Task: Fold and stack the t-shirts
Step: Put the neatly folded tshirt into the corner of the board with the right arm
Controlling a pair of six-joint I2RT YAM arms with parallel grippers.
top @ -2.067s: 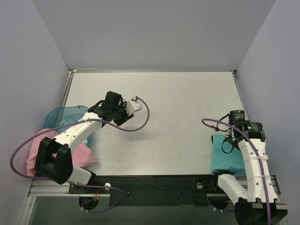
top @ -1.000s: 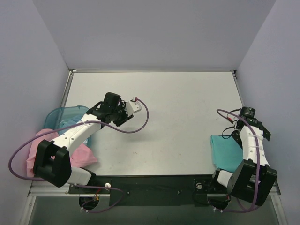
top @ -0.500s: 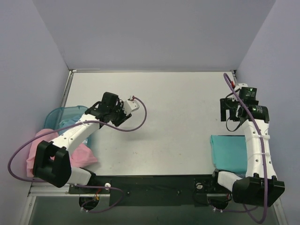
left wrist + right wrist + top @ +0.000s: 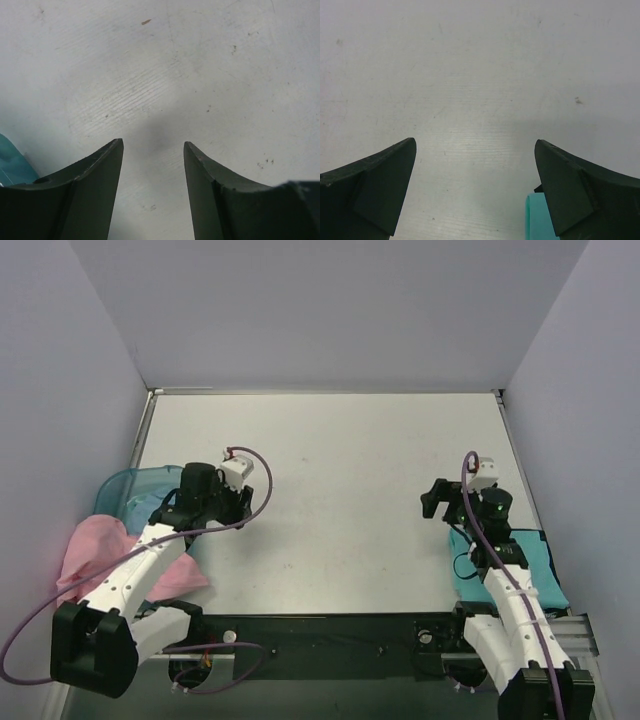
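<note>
Your left gripper (image 4: 152, 145): parted, empty. Right gripper (image 4: 475, 142): wide apart, empty. Teal t-shirt (image 4: 550, 568) near right; pink t-shirt (image 4: 95, 545) near left.

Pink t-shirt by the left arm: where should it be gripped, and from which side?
The pink t-shirt is a crumpled heap, wall at its left, blue tub beyond. Probably pinch its edge spread flat on the table toward the centre, the open left gripper coming from the right.
</note>
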